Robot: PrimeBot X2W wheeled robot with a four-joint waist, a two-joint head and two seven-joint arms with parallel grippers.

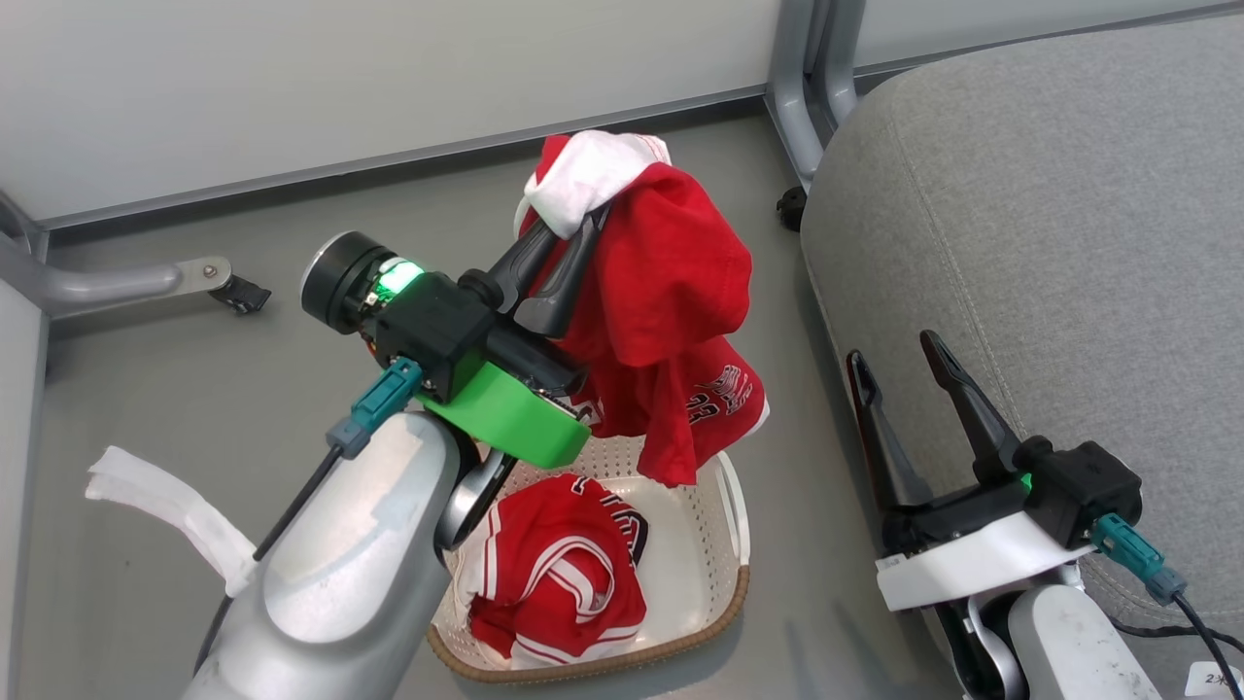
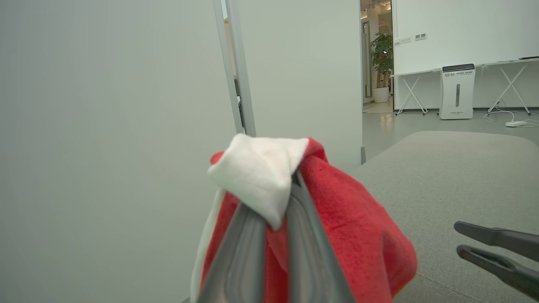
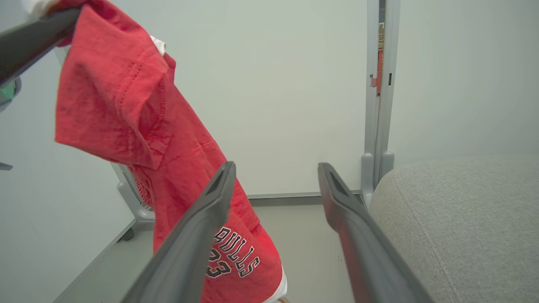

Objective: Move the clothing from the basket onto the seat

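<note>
My left gripper point(image 1: 595, 216) is shut on a red garment point(image 1: 661, 311) by its white trim, holding it up above the basket point(image 1: 724, 544); the cloth hangs down with black-and-white lettering near its hem. The same grip shows in the left wrist view, gripper point(image 2: 278, 198) pinching the white and red cloth point(image 2: 358, 227). A second red garment point(image 1: 554, 578) with white stripes lies inside the basket. The grey seat point(image 1: 1050, 243) is to the right. My right gripper point(image 1: 889, 355) stands open beside the seat's edge, empty; in its own view the gripper point(image 3: 276, 172) has the hanging garment point(image 3: 139, 126) to its left.
A grey partition wall and metal frame legs with castors point(image 1: 238, 292) stand behind the basket. A white cloth strip point(image 1: 165, 506) trails from my left forearm. The floor between basket and seat is a narrow grey gap. Folding tables and a white appliance point(image 2: 457, 90) stand far off.
</note>
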